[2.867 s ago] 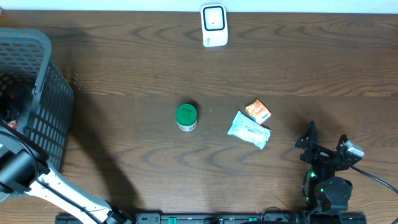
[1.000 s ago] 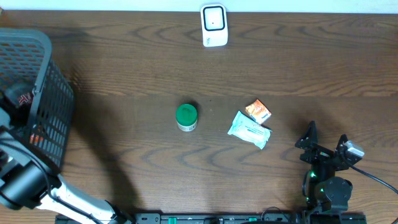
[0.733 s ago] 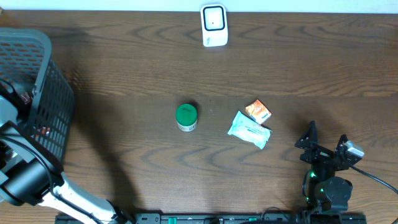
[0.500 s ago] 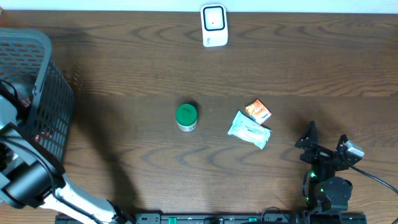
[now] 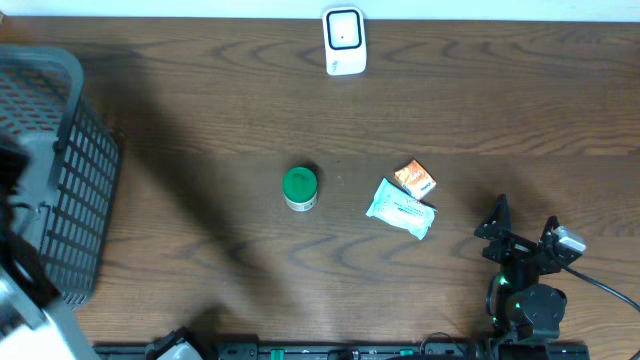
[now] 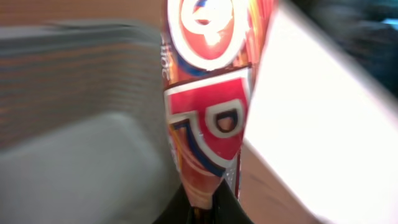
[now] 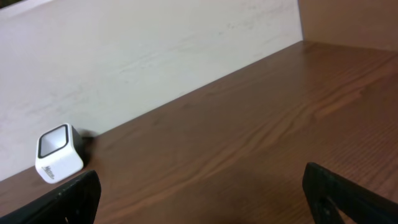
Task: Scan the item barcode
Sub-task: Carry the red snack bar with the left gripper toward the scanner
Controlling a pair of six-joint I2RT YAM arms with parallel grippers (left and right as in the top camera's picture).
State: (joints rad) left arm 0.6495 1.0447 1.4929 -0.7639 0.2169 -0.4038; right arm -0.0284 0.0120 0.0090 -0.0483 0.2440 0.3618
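One second ago the left gripper (image 6: 202, 211) was apart at the basket (image 5: 85, 190). Now it clamps a red-orange packet (image 6: 208, 112), seemingly ready for the scanner (image 5: 343, 40).

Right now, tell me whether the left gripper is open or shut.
Shut. In the left wrist view the left gripper pinches the lower end of a red and orange packet.

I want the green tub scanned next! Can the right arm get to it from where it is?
Probably yes. The right gripper is open and holds nothing, and nothing stands over the green tub. The pale green packet lies between them, so the arm would likely go over it.
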